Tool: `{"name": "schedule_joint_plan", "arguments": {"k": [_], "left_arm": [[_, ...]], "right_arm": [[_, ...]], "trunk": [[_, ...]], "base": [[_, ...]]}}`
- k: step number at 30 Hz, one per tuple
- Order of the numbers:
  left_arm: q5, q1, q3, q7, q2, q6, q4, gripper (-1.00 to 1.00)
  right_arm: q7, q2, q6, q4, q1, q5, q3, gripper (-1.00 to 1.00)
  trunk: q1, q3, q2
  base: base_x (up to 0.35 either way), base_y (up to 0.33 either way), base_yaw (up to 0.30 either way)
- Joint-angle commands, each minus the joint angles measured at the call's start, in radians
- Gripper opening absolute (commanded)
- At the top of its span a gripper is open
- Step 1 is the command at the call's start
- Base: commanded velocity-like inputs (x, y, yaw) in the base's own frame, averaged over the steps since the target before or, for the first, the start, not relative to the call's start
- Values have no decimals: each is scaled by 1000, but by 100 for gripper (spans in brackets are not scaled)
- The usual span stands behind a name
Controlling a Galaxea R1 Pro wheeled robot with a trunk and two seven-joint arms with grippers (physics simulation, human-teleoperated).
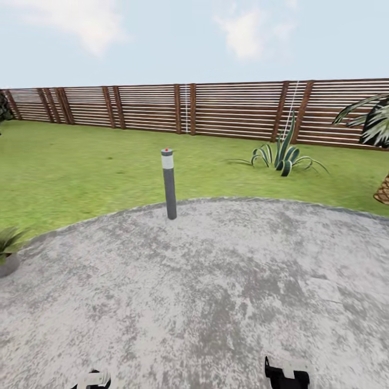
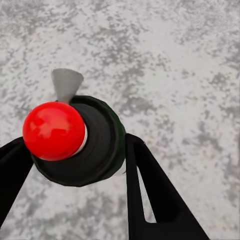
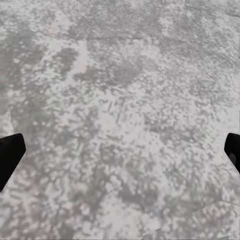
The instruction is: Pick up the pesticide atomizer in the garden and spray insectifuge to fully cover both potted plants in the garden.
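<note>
A grey bollard light (image 1: 169, 183) stands upright at the far edge of the paved round. On the lawn near the fence grows a spiky striped-leaf plant (image 1: 283, 155); a palm (image 1: 376, 129) stands at the right.

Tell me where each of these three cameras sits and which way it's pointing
Head view: on the robot's head, facing forward and down over the paved round toward the bollard light, lawn and wooden fence; both arms' ends peek in at the bottom edge.
Left wrist view: by the left gripper, looking down its fingers, shut on the pesticide atomizer, seen from above.
Right wrist view: by the right gripper, open, facing bare paving.
Shared: all three show the grey speckled paving.
</note>
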Motion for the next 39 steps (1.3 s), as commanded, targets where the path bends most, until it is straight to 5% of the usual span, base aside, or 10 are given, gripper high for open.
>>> {"name": "schedule_joint_plan", "arguments": {"k": [1,24,39], "left_arm": [[-3,-1,9,-8,0,-2,0,-100],[-1,-1,9,-8,1,0,0,-100],[-1,-1,9,-6,0,2,-1,-100]], "right_arm": [[-5,0,-2,1,0,11,-6,100],[-5,0,-2,1,0,11,-6,100],[-4,0,-2,1,0,11,-6,100]], "trunk": [[0,-1,0],[0,-1,0],[0,-1,0]], "base": [[302,-145,278],[317,-113,278],[142,-5,278]]}}
